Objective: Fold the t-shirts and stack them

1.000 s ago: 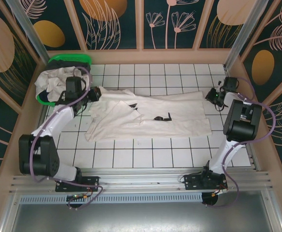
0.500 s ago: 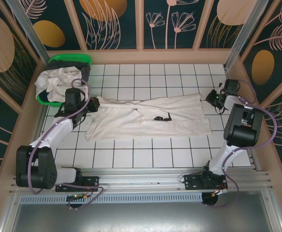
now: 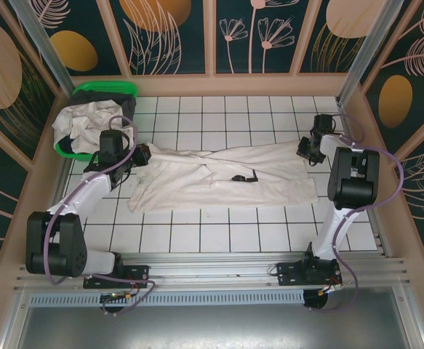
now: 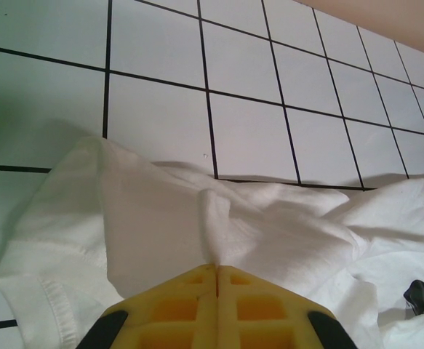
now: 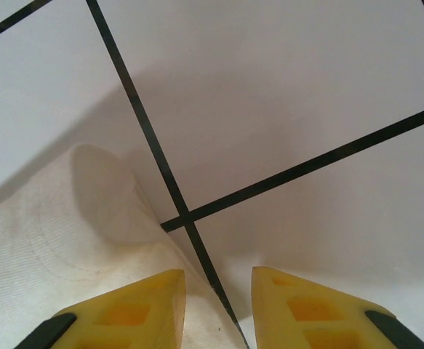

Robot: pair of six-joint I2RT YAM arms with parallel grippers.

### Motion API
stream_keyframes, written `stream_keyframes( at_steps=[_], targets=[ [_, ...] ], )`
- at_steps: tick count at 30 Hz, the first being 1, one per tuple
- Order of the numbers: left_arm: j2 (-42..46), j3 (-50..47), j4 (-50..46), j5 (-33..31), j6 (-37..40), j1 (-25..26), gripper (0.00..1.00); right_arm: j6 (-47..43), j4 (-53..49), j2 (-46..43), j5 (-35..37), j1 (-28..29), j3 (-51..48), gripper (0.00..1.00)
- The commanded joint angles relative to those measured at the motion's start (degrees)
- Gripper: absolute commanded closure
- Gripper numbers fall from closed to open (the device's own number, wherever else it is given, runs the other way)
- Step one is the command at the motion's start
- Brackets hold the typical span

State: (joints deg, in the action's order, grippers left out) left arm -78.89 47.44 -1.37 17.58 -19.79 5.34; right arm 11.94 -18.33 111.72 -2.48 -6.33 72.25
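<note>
Right gripper [image 3: 304,149]: shifted inward to shirt's [image 3: 226,178] 2 o'clock corner, fingers newly spread over its edge, presumably to grab. Left gripper [image 3: 143,154]: fingers pinched shirt's 10 o'clock sleeve, holding cloth stretched. Shirt lay across table [image 3: 226,225] centre. Spare shirts [image 3: 88,123]: basket [image 3: 106,89], 10 o'clock.

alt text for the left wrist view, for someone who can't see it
The shut yellow left gripper pinches a raised ridge of the soft off-white cotton t-shirt. The shirt lies crumpled on the white tiled table with black grid lines, and a bit of black print shows at the lower right edge.
</note>
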Motion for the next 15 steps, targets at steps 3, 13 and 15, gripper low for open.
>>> stream_keyframes(
  at_steps=[3,13,15],
  targets=[
    [-0.87,1.5,2.27,1.22,-0.78,-0.33,1.0,0.95,0.05,0.68,-0.99,0.27,-1.36,0.7],
    [-1.09,1.58,2.41,1.35,-0.88,-0.33,1.0,2.25,0.48,0.72,-1.94,0.23,-2.17,0.72],
    [-1.3,1.72,2.42,1.37,-0.88,-0.33,1.0,2.51,0.24,0.7,-2.27,0.26,-2.06,0.78]
  ],
)
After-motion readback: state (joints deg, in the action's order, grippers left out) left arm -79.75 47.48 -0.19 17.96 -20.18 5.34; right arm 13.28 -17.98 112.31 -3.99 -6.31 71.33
